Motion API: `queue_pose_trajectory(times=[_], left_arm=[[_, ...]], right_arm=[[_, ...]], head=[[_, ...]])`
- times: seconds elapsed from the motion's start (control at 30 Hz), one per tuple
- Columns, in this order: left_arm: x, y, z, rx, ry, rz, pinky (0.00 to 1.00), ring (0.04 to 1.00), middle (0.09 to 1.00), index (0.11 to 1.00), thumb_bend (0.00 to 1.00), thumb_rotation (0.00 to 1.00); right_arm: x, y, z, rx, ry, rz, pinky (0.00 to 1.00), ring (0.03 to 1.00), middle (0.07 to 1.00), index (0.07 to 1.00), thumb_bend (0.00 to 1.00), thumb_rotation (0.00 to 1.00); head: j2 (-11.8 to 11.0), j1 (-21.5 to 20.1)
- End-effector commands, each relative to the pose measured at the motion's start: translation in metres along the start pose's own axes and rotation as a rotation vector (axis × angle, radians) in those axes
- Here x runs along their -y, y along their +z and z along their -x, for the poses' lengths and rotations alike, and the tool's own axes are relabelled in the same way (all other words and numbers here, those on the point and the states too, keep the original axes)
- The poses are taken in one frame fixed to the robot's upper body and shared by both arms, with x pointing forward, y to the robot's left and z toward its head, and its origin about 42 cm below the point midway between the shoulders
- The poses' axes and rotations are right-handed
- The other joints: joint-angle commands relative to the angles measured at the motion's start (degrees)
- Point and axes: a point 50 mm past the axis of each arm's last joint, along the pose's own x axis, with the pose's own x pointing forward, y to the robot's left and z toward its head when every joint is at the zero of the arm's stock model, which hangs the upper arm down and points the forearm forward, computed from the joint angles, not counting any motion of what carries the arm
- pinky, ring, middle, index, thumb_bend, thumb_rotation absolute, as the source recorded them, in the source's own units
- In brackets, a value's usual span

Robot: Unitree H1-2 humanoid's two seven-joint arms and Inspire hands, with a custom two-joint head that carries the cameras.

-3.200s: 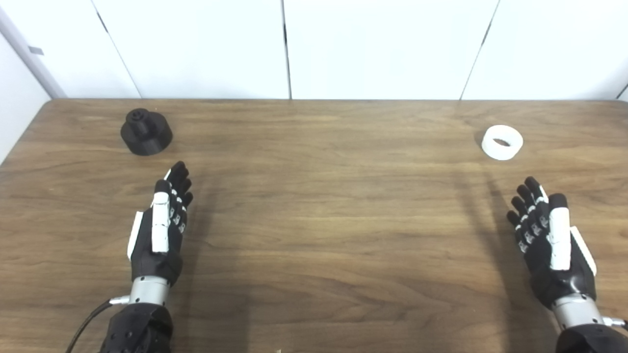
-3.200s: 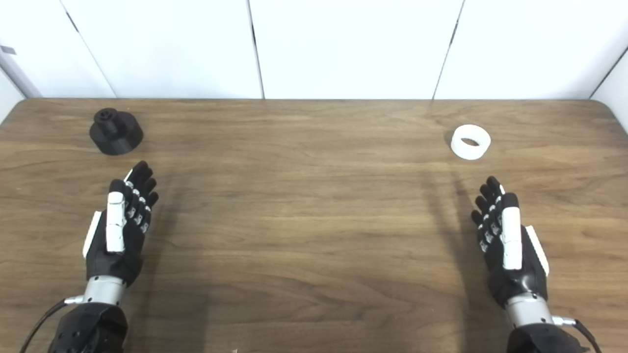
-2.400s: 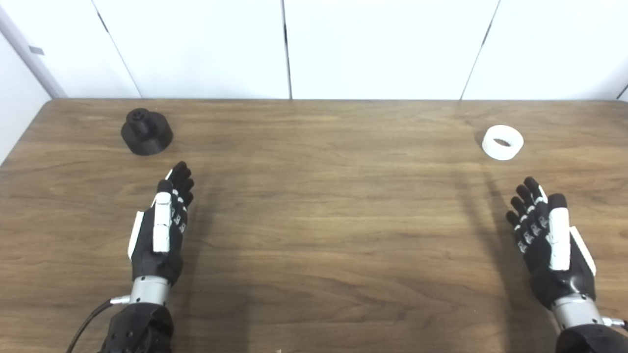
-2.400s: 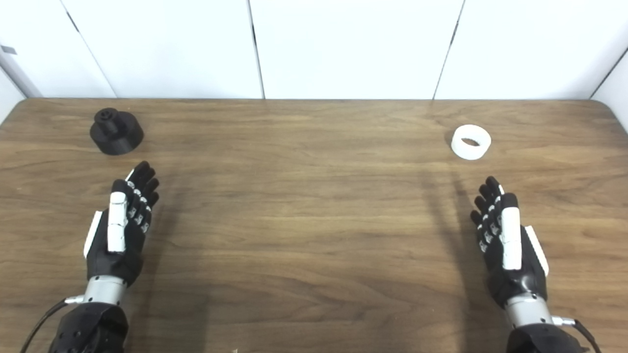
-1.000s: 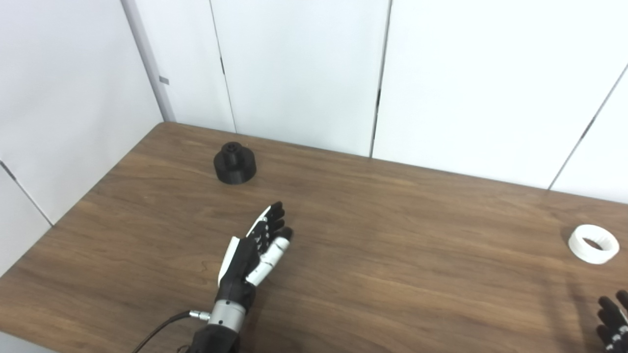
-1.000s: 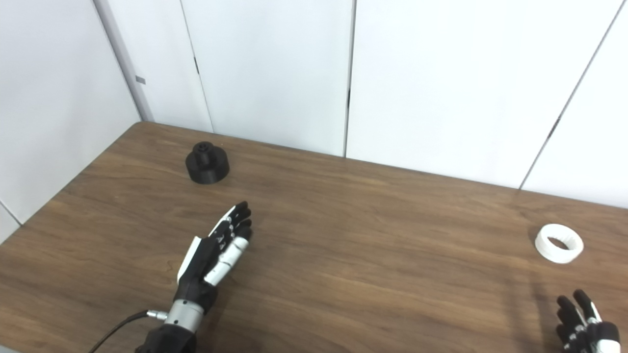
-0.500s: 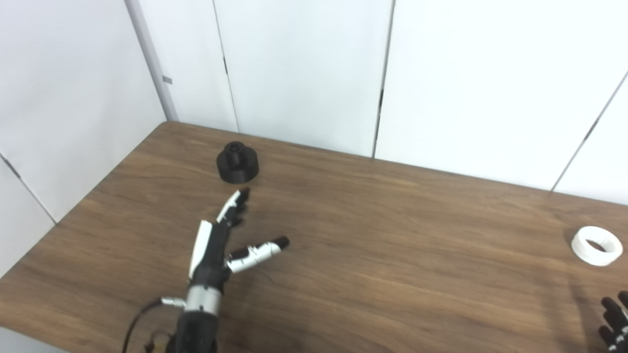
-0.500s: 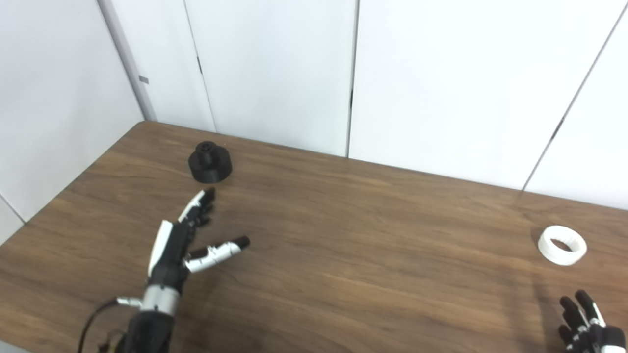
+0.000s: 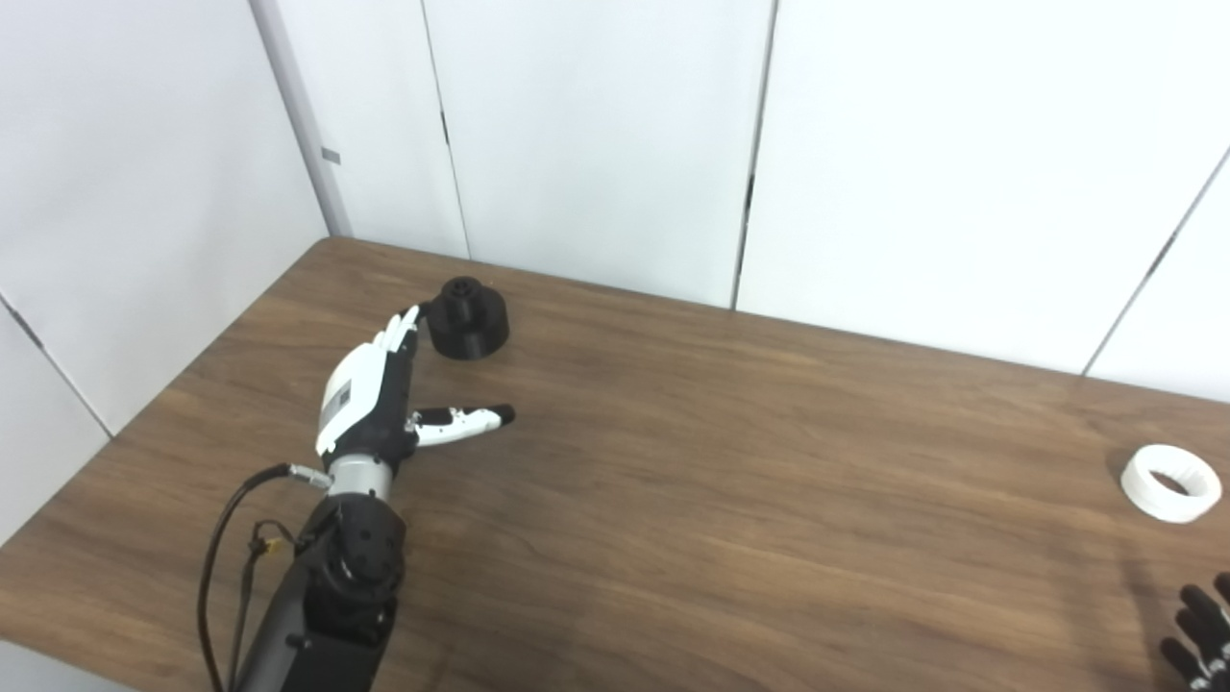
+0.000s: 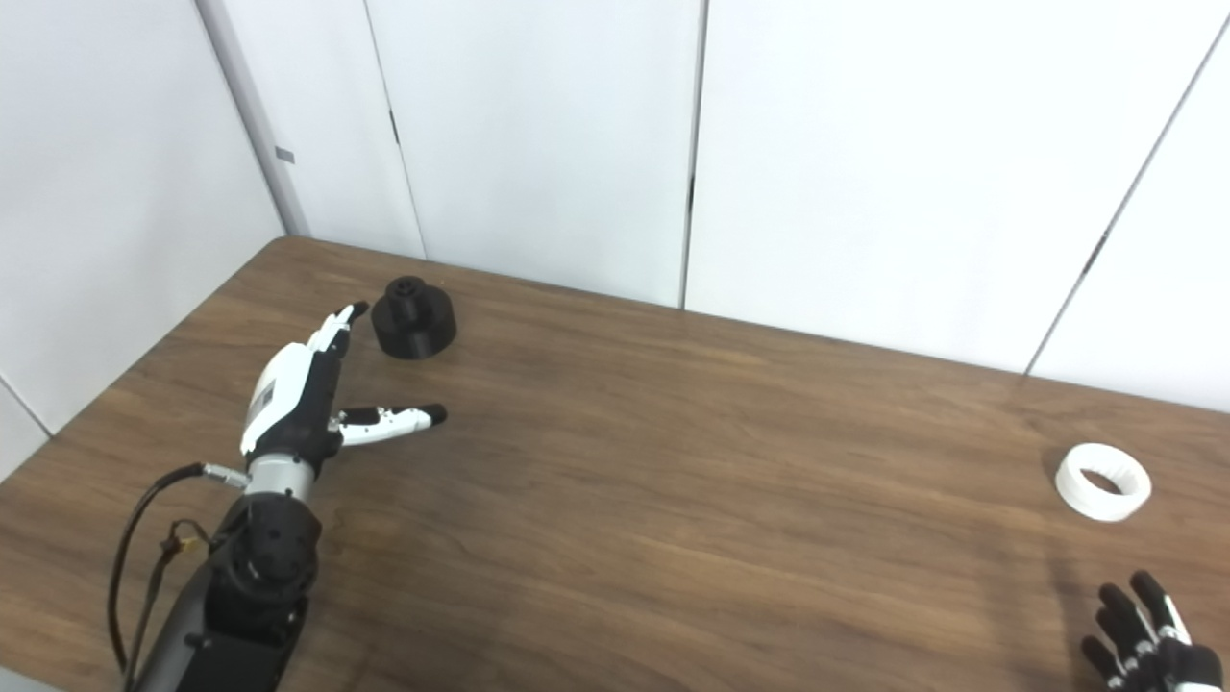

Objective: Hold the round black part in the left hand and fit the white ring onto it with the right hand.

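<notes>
The round black part (image 9: 466, 318), a squat cylinder with a hub on top, stands on the wooden table (image 9: 730, 461) near its far left corner. My left hand (image 9: 377, 394) is open just left of and in front of it, fingers stretched toward the part's left side and thumb spread out to the right, holding nothing. The white ring (image 9: 1169, 470) lies flat near the table's right edge. Only the fingertips of my right hand (image 10: 1143, 639) show at the bottom right corner, spread apart and empty, some way in front of the ring.
White wall panels (image 9: 596, 144) rise directly behind the table's far edge and along its left side. A black cable (image 9: 226, 538) loops off my left wrist. Bare wood lies between the black part and the ring.
My left hand has reached forward and left, its fingertips now beside the black part, thumb still spread. The right hand has stayed low. The camera swung left and up earlier.
</notes>
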Motion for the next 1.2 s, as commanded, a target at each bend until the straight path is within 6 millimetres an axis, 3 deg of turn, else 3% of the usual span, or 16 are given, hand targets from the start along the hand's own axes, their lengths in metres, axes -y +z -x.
queue_pose_trajectory(times=[0.0,0.17,0.4,0.57,0.77,1.0,1.17], left_arm=[[-0.022,0.012,-0.025,0.039,0.099,-0.048,1.0,1.0,1.0,0.938,1.0,0.28],[-0.023,0.002,-0.054,0.007,0.103,-0.077,1.0,1.0,0.998,0.917,1.0,0.28],[-0.024,-0.008,-0.085,-0.046,0.106,-0.132,1.0,1.0,0.987,0.916,1.0,0.3],[-0.025,-0.011,-0.103,-0.068,0.107,-0.141,1.0,1.0,0.983,0.915,1.0,0.31],[-0.029,-0.01,-0.119,-0.101,0.096,-0.23,1.0,1.0,0.985,0.91,1.0,0.32],[-0.035,-0.002,-0.134,-0.095,0.083,-0.286,1.0,1.0,1.0,0.903,1.0,0.31],[-0.034,0.002,-0.143,-0.083,0.058,-0.287,1.0,1.0,1.0,0.891,1.0,0.31]], right_arm=[[-0.001,0.009,-0.006,0.074,0.012,-0.005,0.93,0.949,0.917,0.954,0.69,1.0],[-0.004,0.009,-0.006,0.07,0.01,-0.002,0.94,0.947,0.91,0.949,0.7,1.0],[-0.005,0.007,-0.006,0.07,0.011,-0.008,0.86,0.924,0.906,0.934,0.73,1.0],[-0.007,0.006,-0.007,0.065,0.01,0.0,0.93,0.944,0.917,0.946,0.78,1.0],[-0.009,0.006,-0.005,0.068,0.014,0.004,0.9,0.952,0.933,0.956,0.79,1.0],[-0.012,0.007,-0.002,0.065,0.011,0.005,0.95,0.961,0.924,0.954,0.81,1.0],[-0.013,0.009,0.0,0.067,0.013,0.008,0.92,0.959,0.927,0.959,0.82,1.0]], head=[[-0.03,-0.13],[-0.19,-0.23],[-0.54,-0.14],[-0.67,-0.55],[-0.62,-0.86],[-0.24,-1.0],[0.21,-0.98]])
